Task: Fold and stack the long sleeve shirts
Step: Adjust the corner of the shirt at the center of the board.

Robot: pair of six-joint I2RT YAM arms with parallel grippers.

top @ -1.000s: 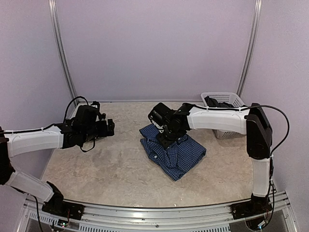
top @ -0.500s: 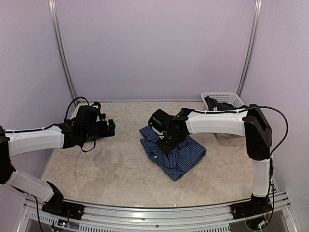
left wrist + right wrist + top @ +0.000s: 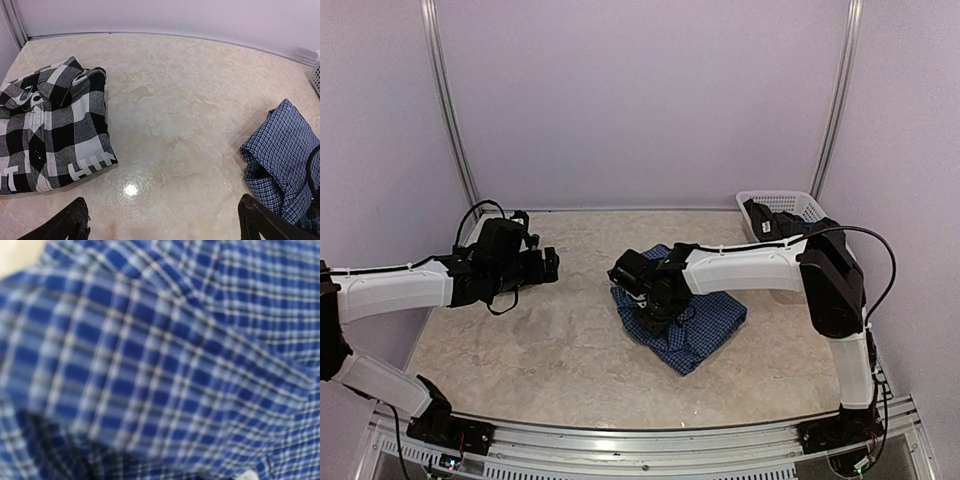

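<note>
Left jaws wide, above desk (image 3: 550, 350) at 9 o'clock. Right jaws buried in blue shirt (image 3: 715, 320), centre; width can't tell.

Your blue checked shirt (image 3: 705, 325) lies folded in a rumpled bundle near the middle of the desk (image 3: 550, 350). Its fine dark check fills the right wrist view. Your black-and-white plaid shirt (image 3: 55, 125) lies flat and neatly folded, well apart from it on the left in the left wrist view. Its collar is on the far side and white checks run along its near edge.
</note>
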